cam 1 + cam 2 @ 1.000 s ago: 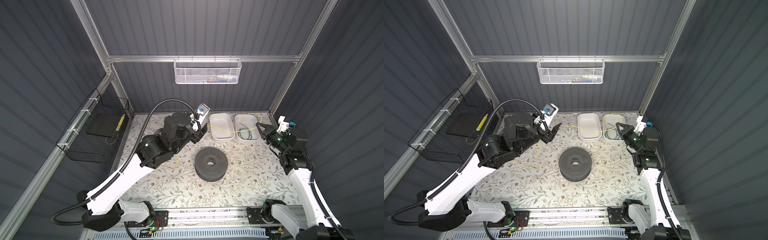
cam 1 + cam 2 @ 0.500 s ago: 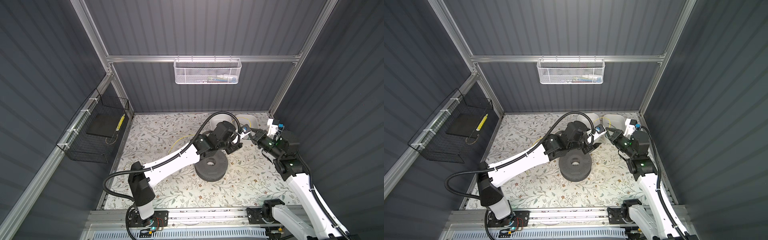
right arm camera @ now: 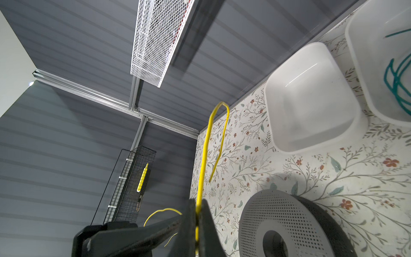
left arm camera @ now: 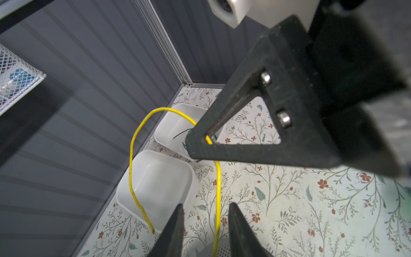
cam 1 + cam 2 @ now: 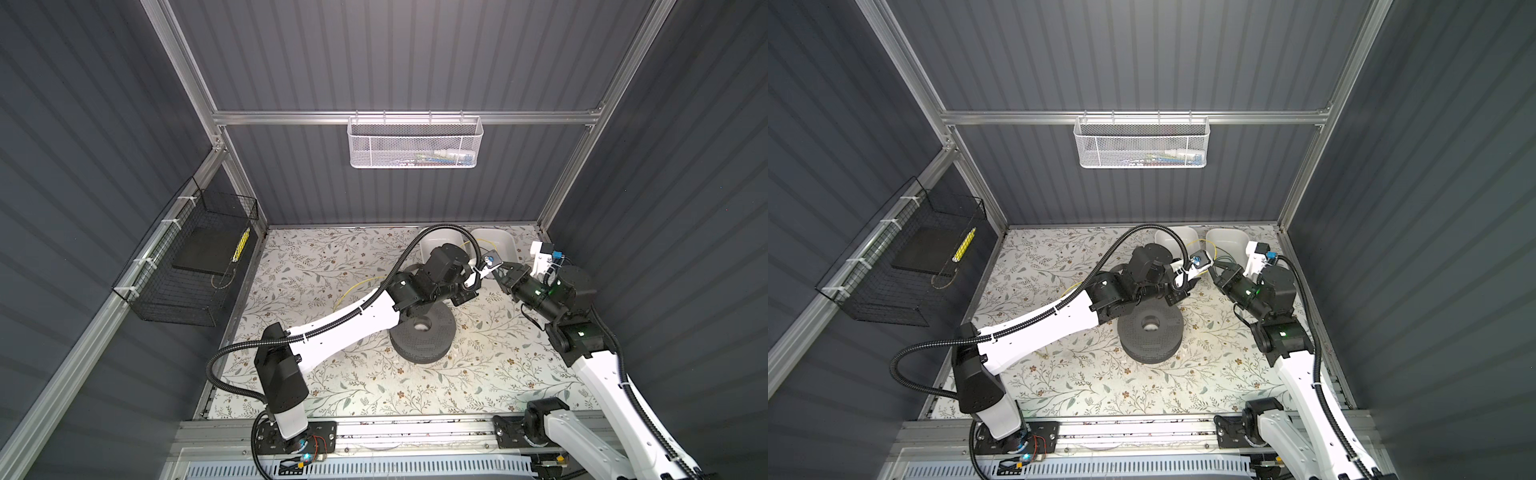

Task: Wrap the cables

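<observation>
Yellow wire (image 5: 351,289) partly behind left arm (image 5: 353,328)

Floral surface (image 5: 332,386), fixtures
A grey perforated ring (image 5: 419,347) lay mid-surface; two white tubs (image 5: 500,243) sat at the far edge. A white mesh basket (image 5: 413,143) hung on the far wall, a black wire basket (image 5: 187,266) on the left.

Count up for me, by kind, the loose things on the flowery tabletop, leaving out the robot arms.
White tubs: 2
Dark perforated ring: 1
Yellow wire: 1, partly lifted and pinched in the right fingers
Green wire: 1, coiled in one tub
Total: 5
</observation>
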Motion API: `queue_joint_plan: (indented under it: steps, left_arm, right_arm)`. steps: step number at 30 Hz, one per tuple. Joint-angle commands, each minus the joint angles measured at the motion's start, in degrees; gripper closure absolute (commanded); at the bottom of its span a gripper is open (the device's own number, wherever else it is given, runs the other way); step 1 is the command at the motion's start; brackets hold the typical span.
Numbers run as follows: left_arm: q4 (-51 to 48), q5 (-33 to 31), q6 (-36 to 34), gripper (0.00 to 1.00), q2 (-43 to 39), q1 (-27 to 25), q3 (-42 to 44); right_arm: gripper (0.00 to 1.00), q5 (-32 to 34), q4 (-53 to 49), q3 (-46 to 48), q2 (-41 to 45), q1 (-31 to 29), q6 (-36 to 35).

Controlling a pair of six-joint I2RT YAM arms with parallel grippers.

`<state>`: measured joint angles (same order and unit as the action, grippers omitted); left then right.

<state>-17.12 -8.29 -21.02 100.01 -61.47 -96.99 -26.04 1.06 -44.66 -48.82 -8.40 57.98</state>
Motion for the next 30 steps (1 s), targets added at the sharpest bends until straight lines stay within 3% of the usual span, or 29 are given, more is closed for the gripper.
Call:
queue_joint_plan:
  steps: [1, 7, 12, 16, 25, 30]
  left_arm:
    - [-0.9, -1.7, -1.5, 0.67, 2.0, -0.3, -0.6]
    - [-1.8, -1.8, -1.5, 0.71, 3.3, -0.4, -1.1]
    - [-1.6, -1.4, -1.6, 1.00, 3.1, -0.5, -0.5]
    - [-1.7, 1.0, -1.1, 1.00, 1.5, -0.5, 1.7]
    - [-1.8, 4.7, -0.4, 1.00, -5.1, -0.5, 9.0]
    - [-3.1, 6.3, -1.8, 1.00, -5.5, -0.5, 9.1]
  right_arm:
    - [1.00, -0.1, 0.1, 0.2, 0.7, -0.6, -0.7]
    - [1.00, -0.1, 0.1, 0.6, 1.0, -1.2, -0.4]
    - [1.00, -0.6, 0.7, 1.2, 0.8, -1.6, 0.1]
    - [1.00, -0.4, 1.1, 1.3, 0.8, -1.5, -0.3]
    - [0.74, -4.3, 1.1, -0.8, -1.7, 1.1, -1.7]
    - [0.76, -8.7, 2.3, -1.9, -3.8, 3.7, -0.8]
